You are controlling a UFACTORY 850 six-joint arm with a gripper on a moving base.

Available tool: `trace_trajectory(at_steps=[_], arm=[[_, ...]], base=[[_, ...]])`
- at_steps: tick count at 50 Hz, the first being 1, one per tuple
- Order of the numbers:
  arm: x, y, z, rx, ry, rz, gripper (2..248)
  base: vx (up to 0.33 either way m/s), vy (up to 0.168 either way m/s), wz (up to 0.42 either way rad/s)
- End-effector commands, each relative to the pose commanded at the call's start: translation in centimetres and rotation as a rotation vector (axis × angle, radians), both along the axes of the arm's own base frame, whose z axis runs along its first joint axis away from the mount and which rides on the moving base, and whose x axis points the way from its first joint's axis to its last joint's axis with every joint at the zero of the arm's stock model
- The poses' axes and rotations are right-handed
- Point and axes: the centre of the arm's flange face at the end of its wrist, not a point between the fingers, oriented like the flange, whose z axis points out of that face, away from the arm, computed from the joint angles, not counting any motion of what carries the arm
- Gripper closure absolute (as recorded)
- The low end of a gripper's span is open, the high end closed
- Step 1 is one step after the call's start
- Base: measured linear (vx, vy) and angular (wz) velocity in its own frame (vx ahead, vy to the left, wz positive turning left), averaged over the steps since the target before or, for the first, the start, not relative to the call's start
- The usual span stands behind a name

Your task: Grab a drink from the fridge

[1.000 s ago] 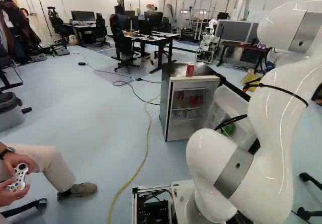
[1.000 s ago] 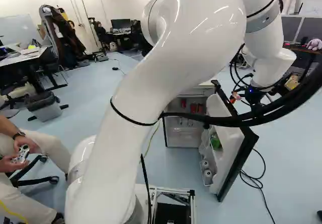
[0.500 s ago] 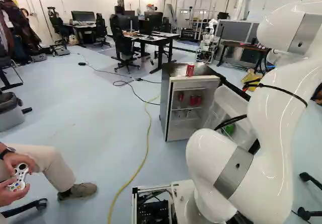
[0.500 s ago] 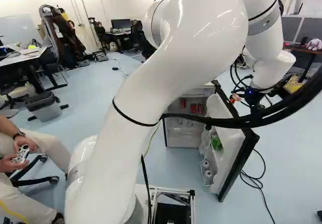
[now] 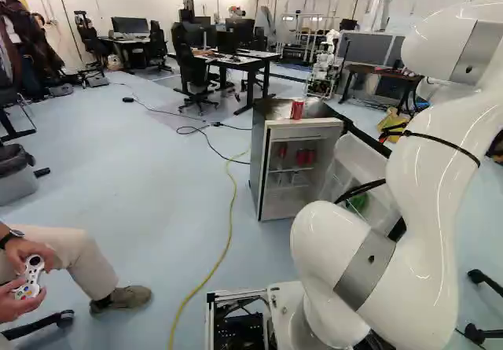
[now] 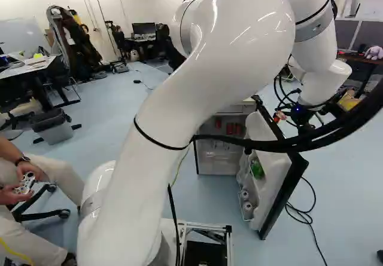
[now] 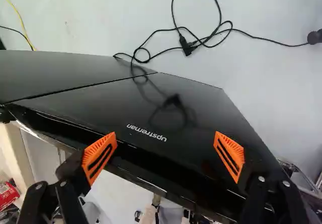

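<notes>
In the right base view my gripper [image 6: 302,115] hangs over the open fridge door [image 6: 272,182], partly behind black cables. From the wrist, the gripper [image 7: 165,139] stands open, its orange pads wide apart over the top edge of the glossy black door [image 7: 176,108], with no drink between them. Inside the small fridge [image 5: 264,178], red cans [image 5: 305,157] stand on a shelf. Another red can [image 5: 297,109] stands on its top. A green item [image 6: 257,169] sits in the door's shelf. Whether the gripper touches the door I cannot tell.
A black cable [image 7: 211,38] lies on the floor beyond the door. A yellow cable [image 5: 229,232] runs along the floor left of the fridge. Desks [image 5: 250,61] and chairs stand farther back. Another robot [image 5: 322,71] stands behind the fridge.
Over the last second the arm has shifted very slightly to the right in the right base view. The fridge, its door and the cans have not moved.
</notes>
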Motion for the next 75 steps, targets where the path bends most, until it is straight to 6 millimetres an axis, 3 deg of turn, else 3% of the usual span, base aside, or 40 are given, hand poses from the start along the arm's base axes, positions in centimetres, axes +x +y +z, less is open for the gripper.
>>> trace_trajectory(at_steps=[33, 53, 75], arm=[[-0.6, 1.0, 4.1, -0.044, -0.030, 0.000, 3], [-0.6, 0.4, 4.4, -0.052, -0.035, -0.004, 3], [-0.8, -2.1, 4.3, -0.072, -0.047, -0.027, 3]], base=[[0.000, 0.000, 0.000], [0.000, 0.000, 0.000], [0.000, 0.000, 0.000]])
